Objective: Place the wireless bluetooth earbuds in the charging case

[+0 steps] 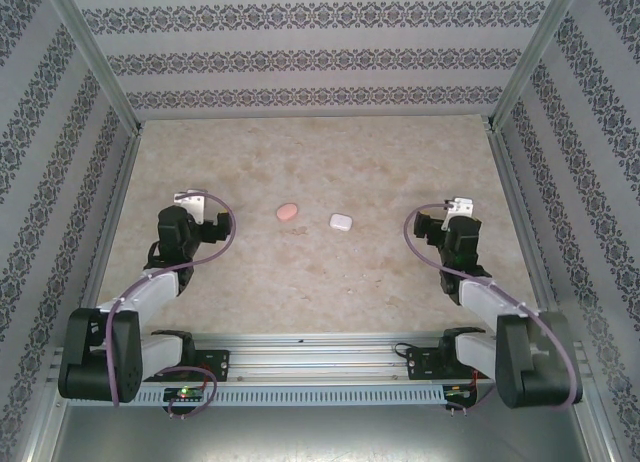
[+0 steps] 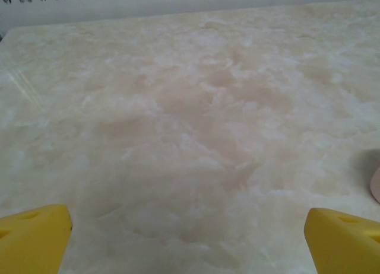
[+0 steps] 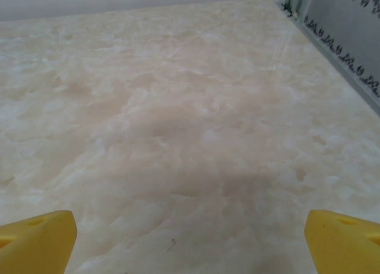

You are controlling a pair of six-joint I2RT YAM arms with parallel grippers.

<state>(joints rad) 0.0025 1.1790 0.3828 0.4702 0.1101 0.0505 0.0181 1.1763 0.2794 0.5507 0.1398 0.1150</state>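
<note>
Looking top-down: pink case [image 1: 287, 211] sits at 9 o'clock of white case [image 1: 341, 221], mid-table [image 1: 300, 152], apart from left gripper [image 1: 190, 200] and right gripper [image 1: 458, 206]. Left wrist: fingers [image 2: 32, 238] spread wide, pink edge at 3 o'clock. Right wrist: fingers [image 3: 35, 241] spread wide.

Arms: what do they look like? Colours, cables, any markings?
Left arm and right arm match: black joint housings, silver-grey links, and a white bracket at each wrist. A purple cable loops along each arm. The jaws are yellow and blocky, with small dimples on top. I can't make out any markings. A green light glows by the left base.
</note>
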